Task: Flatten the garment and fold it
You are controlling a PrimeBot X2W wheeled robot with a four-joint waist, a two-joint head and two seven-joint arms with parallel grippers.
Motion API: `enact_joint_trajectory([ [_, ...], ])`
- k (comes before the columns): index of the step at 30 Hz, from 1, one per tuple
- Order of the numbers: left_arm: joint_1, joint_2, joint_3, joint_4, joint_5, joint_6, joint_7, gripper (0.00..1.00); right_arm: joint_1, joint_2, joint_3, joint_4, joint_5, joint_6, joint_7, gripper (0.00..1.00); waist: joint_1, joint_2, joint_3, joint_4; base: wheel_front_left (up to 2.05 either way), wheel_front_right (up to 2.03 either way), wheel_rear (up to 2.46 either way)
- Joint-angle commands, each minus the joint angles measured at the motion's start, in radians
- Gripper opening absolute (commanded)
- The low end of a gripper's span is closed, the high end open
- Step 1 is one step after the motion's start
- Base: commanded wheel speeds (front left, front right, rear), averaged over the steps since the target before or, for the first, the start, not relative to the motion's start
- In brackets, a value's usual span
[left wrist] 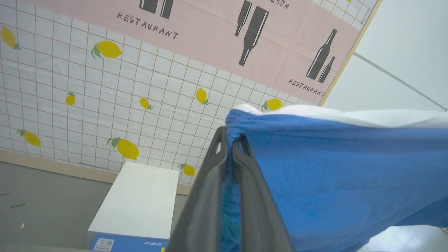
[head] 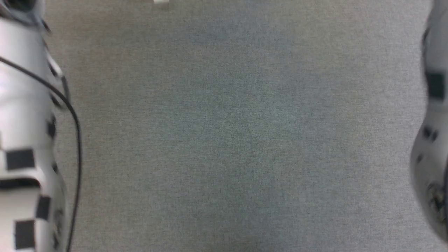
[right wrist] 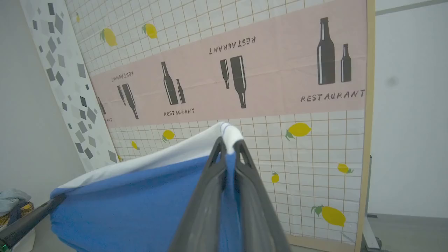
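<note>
The garment (left wrist: 332, 175) is bright blue soft fabric with a white edge trim, stretched in the air between my two grippers. In the left wrist view my left gripper (left wrist: 229, 138) is shut on one gathered corner of it, and the cloth spreads off to the right. In the right wrist view my right gripper (right wrist: 229, 143) is shut on the other white-trimmed corner of the garment (right wrist: 140, 203), which runs left to the left gripper's dark finger (right wrist: 31, 218). In the head view the blurred pale left forearm (head: 24, 140) and right forearm (head: 432, 157) flank the picture.
A grey fabric-like surface (head: 224, 140) lies below the head camera. Both wrist views face a wall panel (right wrist: 280, 80) printed with lemons and bottles. A white box with a blue side (left wrist: 140, 199) stands on the floor by it. A bundle of pale cloth (right wrist: 12, 197) sits at the far left.
</note>
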Motion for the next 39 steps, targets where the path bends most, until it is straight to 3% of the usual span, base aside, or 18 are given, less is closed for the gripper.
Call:
enact_joint_trajectory([
  [1, 0.066, -0.001, -0.003, -0.006, -0.004, -0.007, -0.024, 0.00, 0.071, -0.009, 0.002, -0.032, 0.020, -0.002, -0.001, 0.00, -0.0002, 0.0000, -0.020, 0.004, 0.00, 0.00, 0.00],
  [12, 0.580, -0.050, -0.075, -0.122, -0.107, -0.015, -0.240, 0.00, 0.761, -0.009, 0.028, -0.430, 0.161, -0.002, 0.045, 0.00, -0.0002, 0.0000, -0.195, 0.011, 0.00, 0.00, 0.00],
  [18, 0.889, -0.092, -0.078, -0.192, -0.137, -0.015, -0.279, 0.00, 1.199, -0.009, 0.000, -0.619, 0.293, -0.002, 0.136, 0.00, -0.0002, 0.0000, -0.299, 0.027, 0.00, 0.00, 0.00],
  [22, 1.051, -0.097, -0.093, -0.211, -0.111, 0.013, -0.282, 0.00, 1.412, -0.009, -0.019, -0.693, 0.342, -0.002, 0.213, 0.00, -0.0002, 0.0000, -0.343, 0.024, 0.00, 0.00, 0.00],
  [34, 1.349, -0.050, -0.122, -0.326, -0.073, 0.142, -0.177, 0.00, 1.746, -0.009, -0.007, -0.812, 0.378, -0.002, 0.589, 0.00, -0.0002, 0.0000, -0.409, 0.021, 0.00, 0.00, 0.00],
  [39, 1.354, -0.058, -0.102, -0.417, -0.122, 0.156, -0.136, 0.00, 1.686, -0.009, -0.071, -0.856, 0.353, -0.002, 0.571, 0.00, -0.0002, 0.0000, -0.398, 0.023, 0.00, 0.00, 0.00],
])
